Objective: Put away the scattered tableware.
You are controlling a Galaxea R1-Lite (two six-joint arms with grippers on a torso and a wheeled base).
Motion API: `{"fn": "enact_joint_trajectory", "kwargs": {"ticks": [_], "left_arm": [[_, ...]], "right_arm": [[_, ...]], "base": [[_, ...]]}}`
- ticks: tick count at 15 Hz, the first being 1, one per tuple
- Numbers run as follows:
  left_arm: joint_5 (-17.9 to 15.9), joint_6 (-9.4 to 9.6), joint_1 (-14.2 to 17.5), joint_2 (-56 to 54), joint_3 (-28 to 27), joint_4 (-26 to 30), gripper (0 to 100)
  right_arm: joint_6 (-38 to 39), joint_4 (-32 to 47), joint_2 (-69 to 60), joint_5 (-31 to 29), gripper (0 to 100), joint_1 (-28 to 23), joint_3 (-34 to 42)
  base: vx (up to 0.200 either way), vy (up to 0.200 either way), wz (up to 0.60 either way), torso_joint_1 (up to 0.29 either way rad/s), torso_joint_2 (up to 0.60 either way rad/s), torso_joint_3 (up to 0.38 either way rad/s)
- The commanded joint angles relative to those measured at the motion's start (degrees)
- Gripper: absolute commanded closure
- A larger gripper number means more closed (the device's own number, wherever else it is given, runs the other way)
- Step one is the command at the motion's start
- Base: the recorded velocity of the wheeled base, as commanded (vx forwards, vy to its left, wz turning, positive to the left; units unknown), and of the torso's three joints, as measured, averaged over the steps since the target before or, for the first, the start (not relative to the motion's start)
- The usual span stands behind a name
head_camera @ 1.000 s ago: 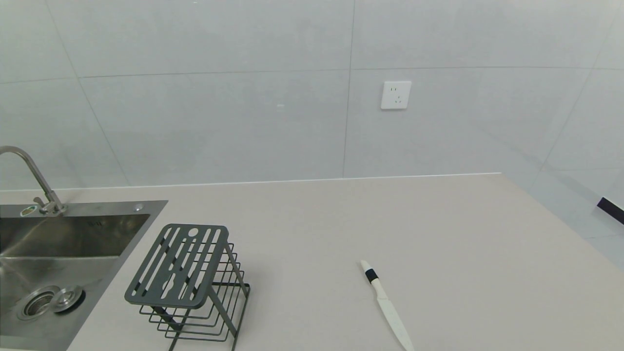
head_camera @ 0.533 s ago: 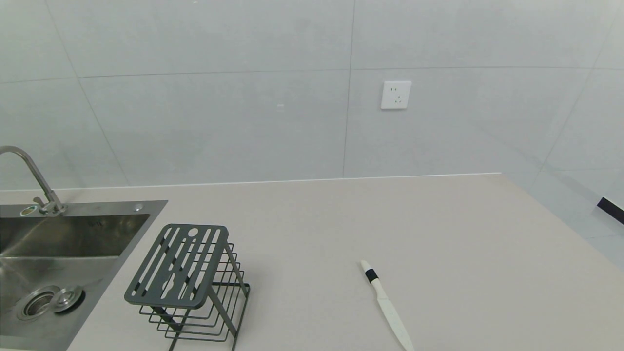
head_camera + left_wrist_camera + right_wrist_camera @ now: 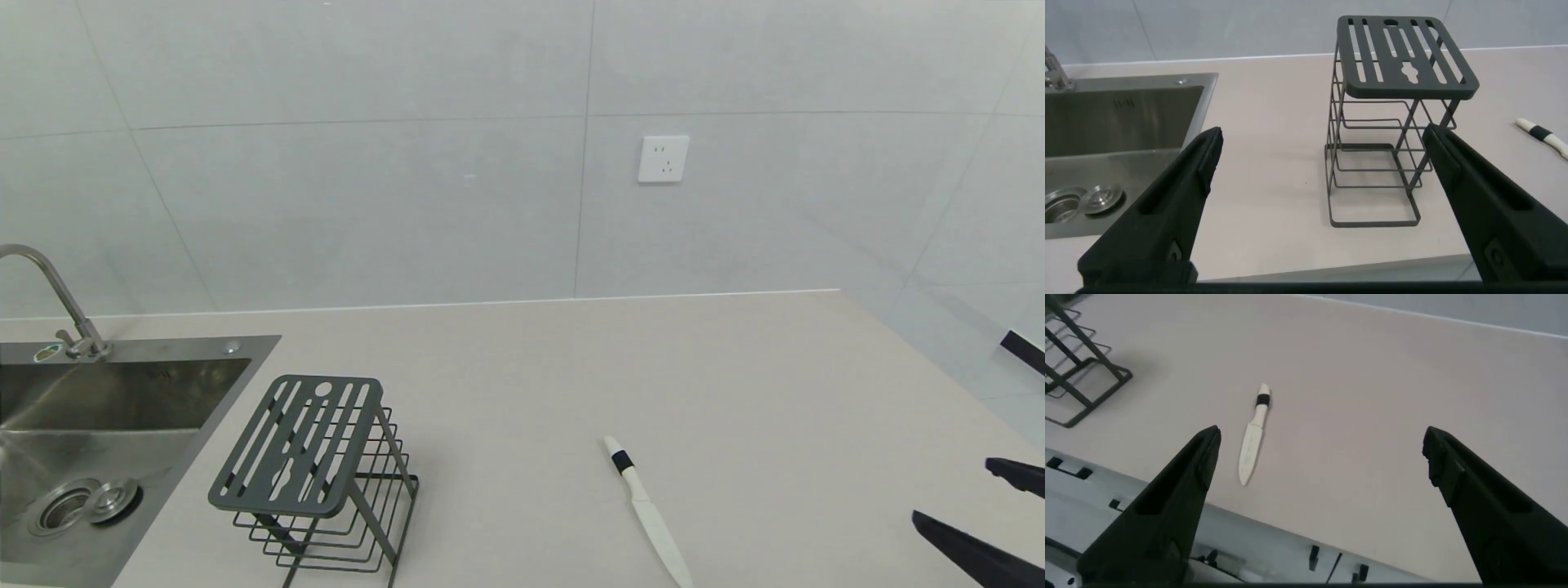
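My right hand (image 3: 992, 514) hangs open over the front right of the worktop (image 3: 735, 367), fingers spread wide with nothing between them. My left hand (image 3: 1323, 135) is open too, low at the front edge and facing the slotted rack (image 3: 314, 474), which stands just beside the sink (image 3: 106, 408).

The knife (image 3: 645, 510) lies flat on the worktop, well apart from the rack on its right side and nearer my right hand. Its long axis runs almost straight away from me, leaning a little. The handle end with the black band points toward the back wall and slightly left. The blade tip points toward me and the front edge.

I judge the step in hand to be the reach for the knife. To do it well, I should turn my wrist so the fingers close across the handle, not along it. I should come down just behind the black band, clear of the blade. The knife is thin and lies flat, so the fingertips must nearly brush the worktop before closing. A grip on the handle should let the blade enter a rack slot tip first.
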Motion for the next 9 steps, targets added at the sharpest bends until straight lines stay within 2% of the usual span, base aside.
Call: {"fn": "enact_joint_trajectory", "kwargs": {"ticks": [1, 5, 9], "left_arm": [[0.03, -0.19, 0.00, 0.07, 0.00, -0.02, 0], [0.12, -0.36, 0.00, 0.07, 0.00, -0.02, 0], [0.12, -0.27, 0.00, 0.07, 0.00, -0.02, 0]], "right_arm": [[-1.58, -0.91, 14.31, -0.73, 0, 1.78, -4.18], [-4.39, -0.91, 26.18, -0.65, 0, 2.49, -12.17], [-5.36, -0.82, 30.75, -0.65, 0, 8.02, -12.44]], "base": [[0.000, 0.000, 0.00, 0.000, 0.00, 0.000], [0.000, 0.000, 0.00, 0.000, 0.00, 0.000], [0.000, 0.000, 0.00, 0.000, 0.00, 0.000]]}}
